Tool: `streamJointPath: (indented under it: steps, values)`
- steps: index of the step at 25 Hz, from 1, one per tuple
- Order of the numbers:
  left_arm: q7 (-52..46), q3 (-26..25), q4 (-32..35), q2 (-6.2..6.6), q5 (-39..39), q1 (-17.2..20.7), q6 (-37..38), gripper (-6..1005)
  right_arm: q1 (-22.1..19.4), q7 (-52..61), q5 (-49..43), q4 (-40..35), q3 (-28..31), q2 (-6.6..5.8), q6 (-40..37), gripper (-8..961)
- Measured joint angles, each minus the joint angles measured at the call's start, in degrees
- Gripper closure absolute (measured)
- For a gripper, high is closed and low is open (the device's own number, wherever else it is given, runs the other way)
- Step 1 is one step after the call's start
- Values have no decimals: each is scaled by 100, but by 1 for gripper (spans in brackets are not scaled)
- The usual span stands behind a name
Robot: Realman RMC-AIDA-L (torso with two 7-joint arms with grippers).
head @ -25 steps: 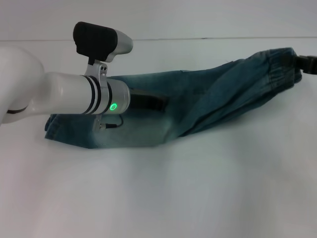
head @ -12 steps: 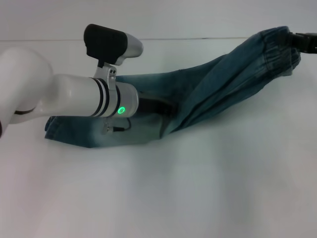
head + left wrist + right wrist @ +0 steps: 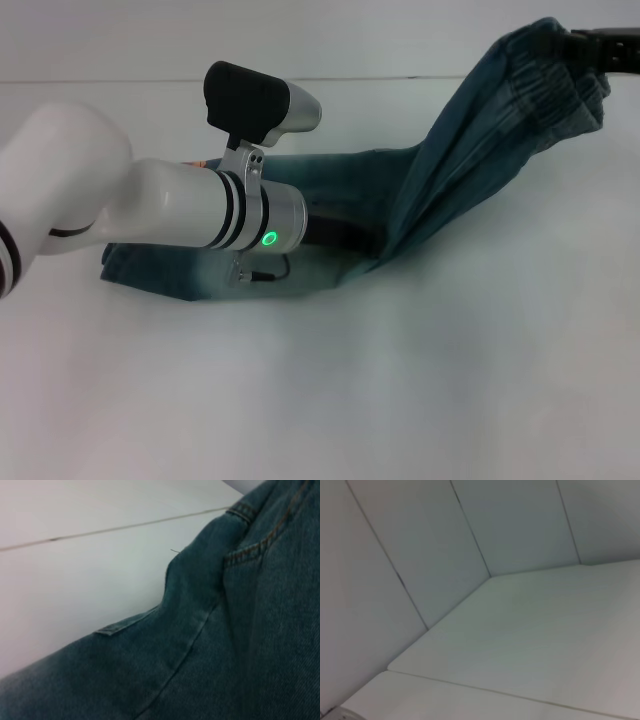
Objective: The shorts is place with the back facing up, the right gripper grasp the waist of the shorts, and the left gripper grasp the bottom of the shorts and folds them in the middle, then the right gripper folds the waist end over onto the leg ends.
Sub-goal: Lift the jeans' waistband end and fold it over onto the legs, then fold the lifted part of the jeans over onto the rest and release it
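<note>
The denim shorts lie folded lengthwise on the white table. Their leg ends rest flat at the left. The elastic waist hangs lifted in the air at the upper right, with my right gripper shut on it at the frame's edge. My left gripper reaches from the left and sits low over the middle of the shorts, where the cloth bends upward. The left wrist view is mostly denim, showing a seam and pocket stitching. The right wrist view shows none of the shorts.
My white left arm with its green-lit wrist covers much of the flat part of the shorts. Bare white table stretches in front, and a panelled wall rises behind it.
The right gripper has carried the waist upward and slightly left, so the cloth stands steeper. My left arm has slid to the right along the shorts.
</note>
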Motion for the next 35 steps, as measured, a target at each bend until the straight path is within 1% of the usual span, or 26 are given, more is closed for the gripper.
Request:
streamJointPath:
  steps: [4,11,20,21,23,26,29,31,35]
  values:
    - [27,180,0,1,-197,14,98,990,92,54,-14,-72,-86,-9,0,904]
    - [41,795,57,0,-744,-12,118,968,322,176,-193,-121,-192,-30,-23,905]
    - [313,982,87,-1,-1208,48,417,934,648,218,-277,-104,-246,-21,-121,907]
    - [315,944,87,0,-1218,67,411,931,675,220,-281,-97,-247,-21,-125,907]
    - [320,695,91,-1,-1180,158,338,923,739,231,-288,-81,-269,-12,-130,907]
    - [392,176,99,9,-1035,364,95,912,816,289,-295,-67,-372,-3,-128,905]
    - [689,-366,147,17,-865,587,-94,901,907,341,-305,-22,-503,4,-110,904]
    - [802,-605,224,20,-750,715,-269,811,981,353,-309,73,-560,6,-89,903]
    - [833,-801,588,44,-609,1075,-794,640,1148,357,-312,291,-669,6,-75,901]
